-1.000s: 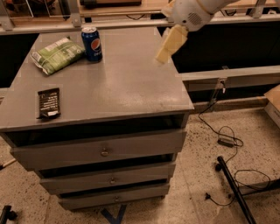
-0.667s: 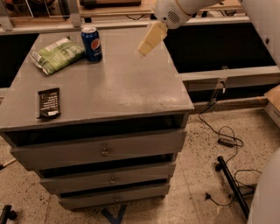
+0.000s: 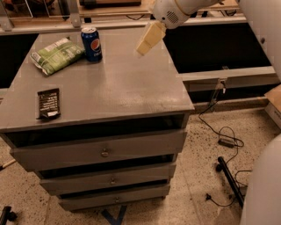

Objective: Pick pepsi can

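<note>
The pepsi can (image 3: 91, 43), dark blue with a silver top and a round red-white-blue logo, stands upright near the back left of the grey cabinet top (image 3: 123, 88). My gripper (image 3: 147, 40) hangs in the air over the back right part of the top, to the right of the can and well apart from it. It holds nothing. The white wrist (image 3: 171, 11) reaches in from the upper right.
A green snack bag (image 3: 57, 55) lies just left of the can. A flat black bar wrapper (image 3: 48, 103) lies near the front left edge. The cabinet has three drawers (image 3: 104, 151). Cables (image 3: 224, 136) trail on the floor at right.
My gripper has moved left across the back of the cabinet top, closer to the can. The can, bag and wrapper have not moved.
</note>
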